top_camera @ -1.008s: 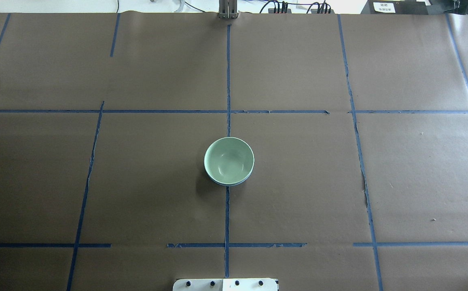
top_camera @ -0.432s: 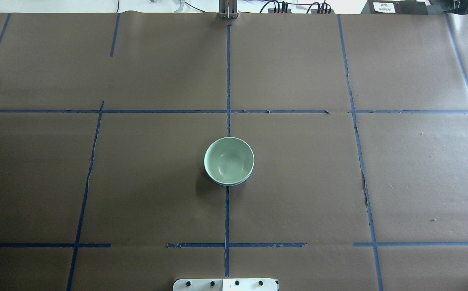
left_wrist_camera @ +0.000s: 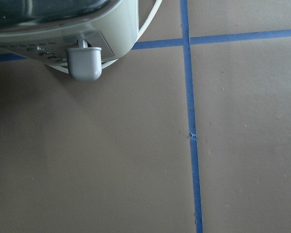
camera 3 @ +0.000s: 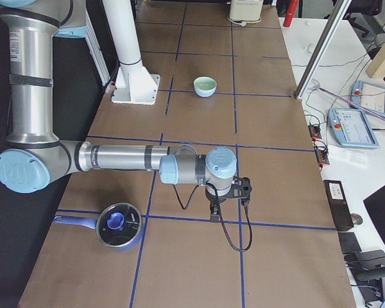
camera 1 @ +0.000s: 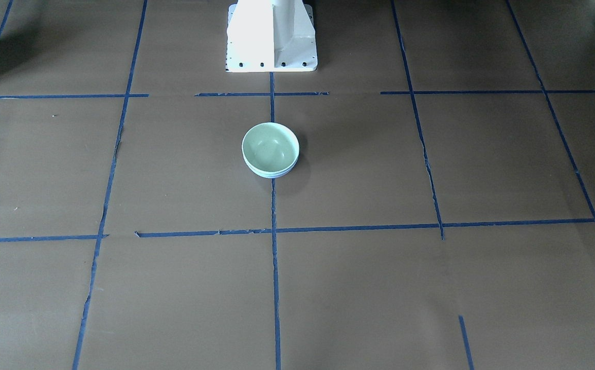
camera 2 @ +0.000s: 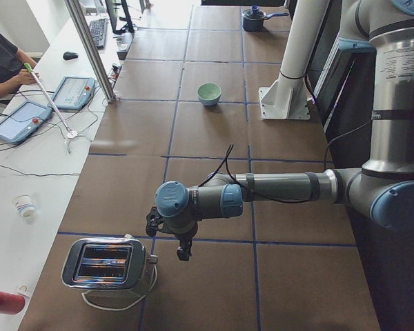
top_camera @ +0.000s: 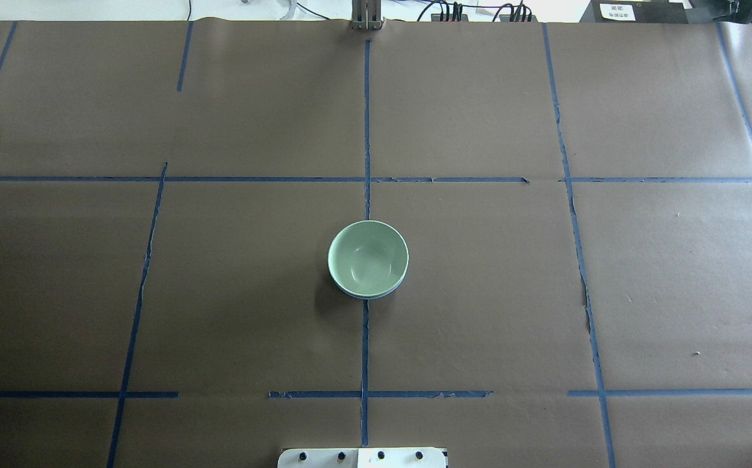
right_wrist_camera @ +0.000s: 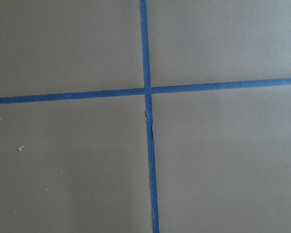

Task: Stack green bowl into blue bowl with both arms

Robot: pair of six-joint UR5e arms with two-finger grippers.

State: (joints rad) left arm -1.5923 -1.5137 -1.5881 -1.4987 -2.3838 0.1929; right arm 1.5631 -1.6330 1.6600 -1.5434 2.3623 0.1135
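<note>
Two bowls sit nested near my white pedestal [camera 1: 271, 36], out on the table [top_camera: 544, 292] in front of it. The green bowl [top_camera: 368, 258] rests upright inside the blue bowl [camera 1: 271, 175], and only a thin pale-blue rim edge of the blue bowl shows beneath it. The pair straddles the blue tape line [top_camera: 366, 130] that runs straight out from the pedestal's middle. Nothing of mine touches them.

Both my arms are folded low and stretched far from the pedestal, one toward each end of the table. My left gripper [camera 2: 183, 254] hangs pointing down, well apart from the pedestal and just beside a chrome toaster [camera 2: 107, 262]. Its wrist camera catches the toaster's lower edge and lever knob above brown paper. My right gripper [camera 3: 215, 215] hangs on the pedestal's other side, equally far off, near a dark pot [camera 3: 119, 226] with a blue-knobbed lid. Its wrist camera sees only paper and a tape crossing. Neither set of fingers shows clearly enough, so I cannot tell whether they are parted or closed.
</note>
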